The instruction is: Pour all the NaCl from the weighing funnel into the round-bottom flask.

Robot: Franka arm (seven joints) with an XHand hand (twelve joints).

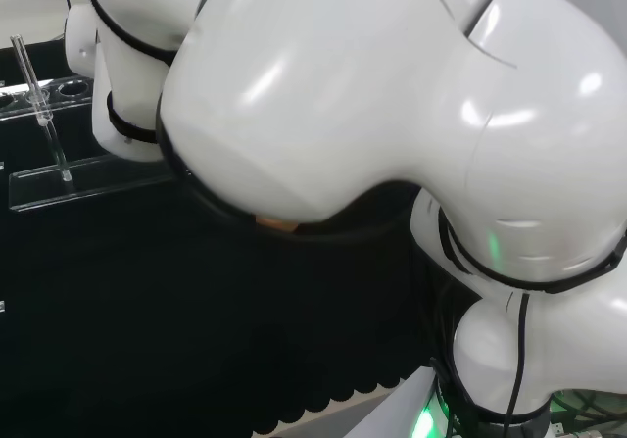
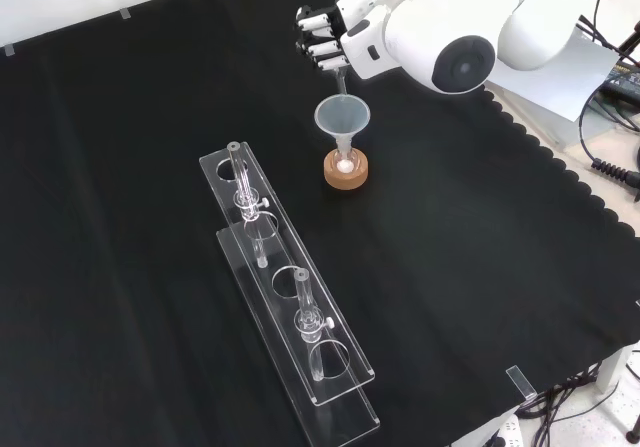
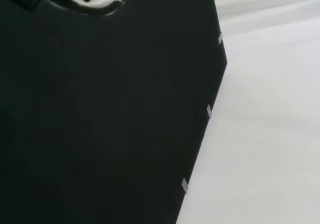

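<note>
Flask, on its cork ring with a funnel in its neck, sits just below the robot hand, whose curled fingers hold a thin clear piece over it; pouring seems underway, contents unclear.

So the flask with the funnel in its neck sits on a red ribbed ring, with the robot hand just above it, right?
Not quite: the front view shows the flask on a cork ring, not a red ribbed one. The funnel does sit in its neck, with the robot hand just above.

Upright on a cork ring, round-bottom flask with white powder inside; clear funnel seated in its neck, thin glass stem dipping into the funnel's mouth.
</note>
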